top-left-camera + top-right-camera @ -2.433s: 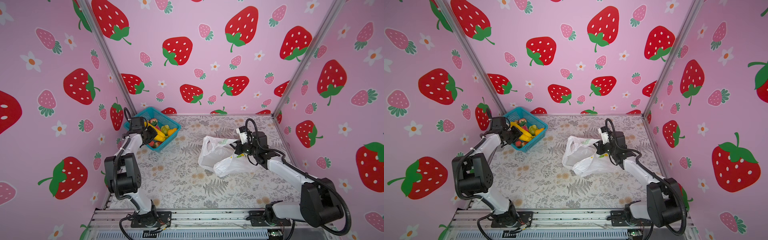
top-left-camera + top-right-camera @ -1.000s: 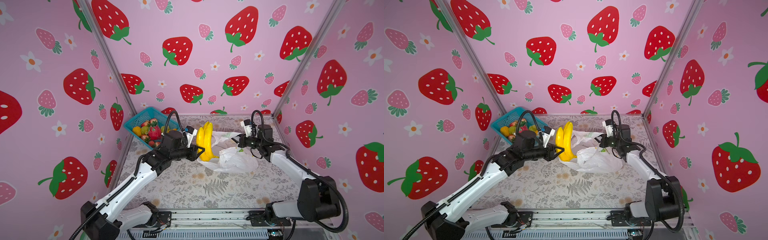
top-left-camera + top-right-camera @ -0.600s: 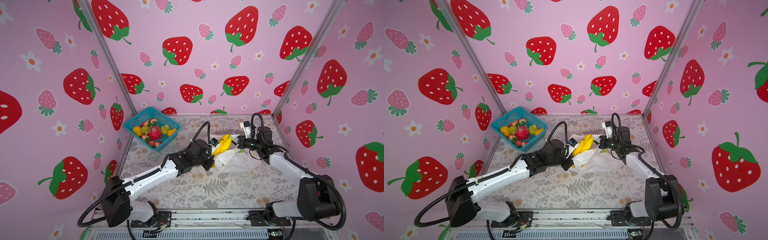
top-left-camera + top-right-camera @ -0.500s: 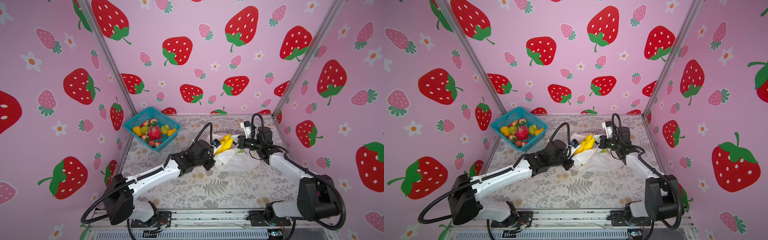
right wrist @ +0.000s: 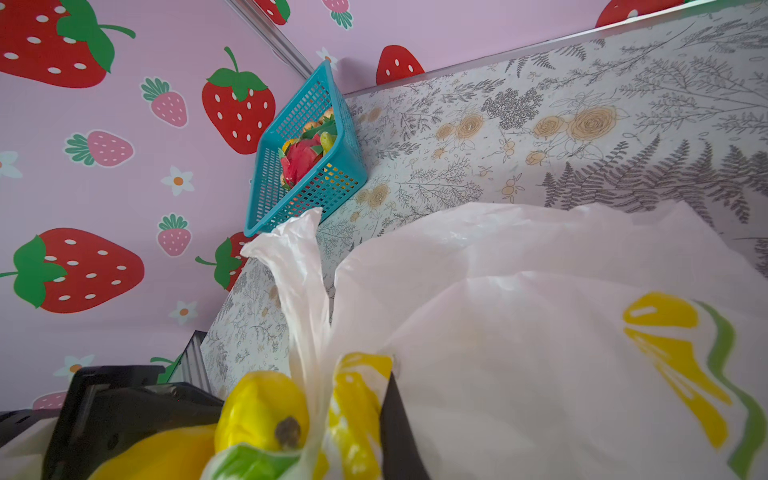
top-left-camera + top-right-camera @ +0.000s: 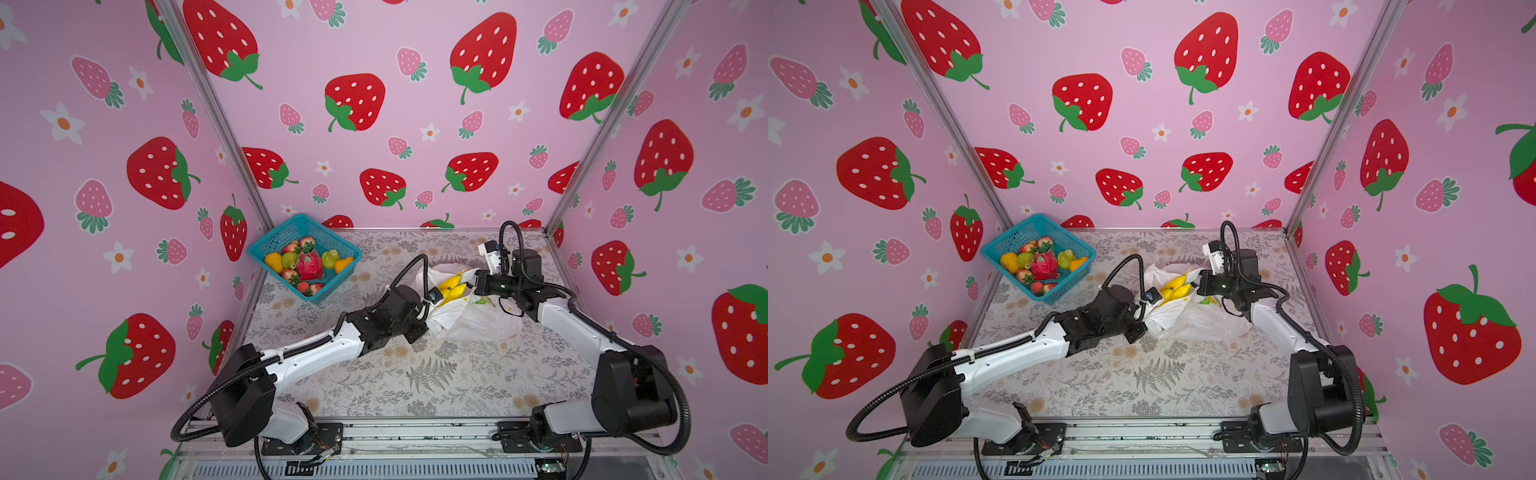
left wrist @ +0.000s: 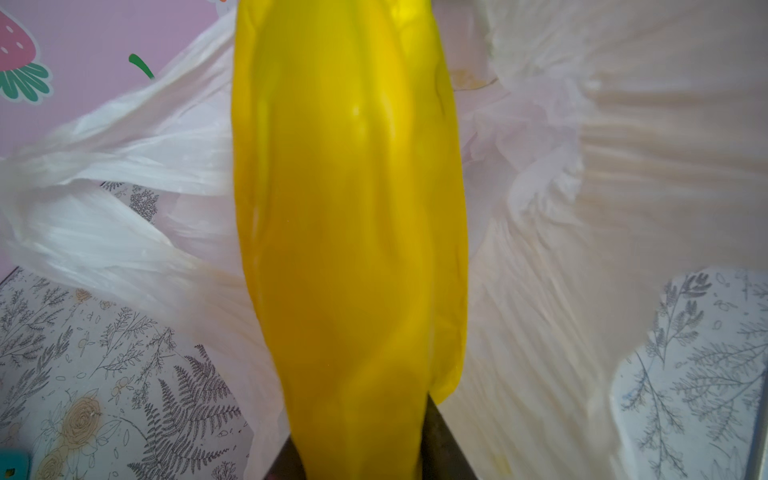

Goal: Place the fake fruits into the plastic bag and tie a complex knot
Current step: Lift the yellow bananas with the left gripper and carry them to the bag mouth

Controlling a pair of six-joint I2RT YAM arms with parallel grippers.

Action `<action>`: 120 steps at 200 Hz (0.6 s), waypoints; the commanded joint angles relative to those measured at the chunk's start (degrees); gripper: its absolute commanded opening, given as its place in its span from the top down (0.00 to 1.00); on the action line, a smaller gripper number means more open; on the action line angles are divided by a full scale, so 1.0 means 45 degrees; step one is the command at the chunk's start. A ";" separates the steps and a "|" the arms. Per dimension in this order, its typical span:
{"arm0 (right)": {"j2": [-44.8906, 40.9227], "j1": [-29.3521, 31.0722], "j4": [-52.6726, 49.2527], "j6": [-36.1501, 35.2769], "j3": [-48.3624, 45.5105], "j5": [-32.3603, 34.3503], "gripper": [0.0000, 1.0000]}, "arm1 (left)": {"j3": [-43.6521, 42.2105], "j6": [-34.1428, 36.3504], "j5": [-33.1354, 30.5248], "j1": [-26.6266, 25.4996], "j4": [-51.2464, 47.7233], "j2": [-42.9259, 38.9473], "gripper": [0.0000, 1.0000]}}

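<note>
Pink strawberry walls (image 6: 374, 62) shut in the patterned table (image 6: 436, 374) on three sides; its near half lies bare in both top views, open room in front of both arms.

At the far middle the left pincer (image 6: 437, 296) grips a bunch of yellow bananas (image 6: 451, 284) by one end; its dark fingers (image 7: 440, 436) are clamped on the fruit, which reaches out ahead of it over the lip of the plastic bag (image 6: 473, 320).

White film spreads on both sides of the bananas in the left wrist view.

Facing it across the bag's mouth, the right pincer (image 6: 477, 284) is closed on the bag's rim and holds that edge raised; the banana tips lie just beside it.

One handle (image 5: 299, 266) stands up loose next to this pincer; the bag's body sags onto the table below it.

Well apart from the left pincer, on its far left side, a teal basket (image 6: 266, 249) sits in the corner against the wall, holding the other fruits (image 6: 309, 266); a bare strip of table separates basket and bag.
</note>
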 commanded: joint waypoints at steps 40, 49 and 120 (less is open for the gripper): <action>0.0083 -0.0056 -0.0610 -0.0393 0.0553 0.0035 0.97 | -0.0423 0.1263 0.0699 -0.0047 0.0715 -0.0413 0.88; 0.0017 -0.0037 -0.0569 -0.0364 0.0548 -0.0097 0.97 | -0.0340 0.1385 0.0816 -0.0047 0.0666 -0.0225 0.88; 0.0057 0.0061 -0.2119 -0.1407 0.0963 0.1326 0.95 | 0.0557 0.0887 0.0175 0.0002 0.0580 0.0929 0.88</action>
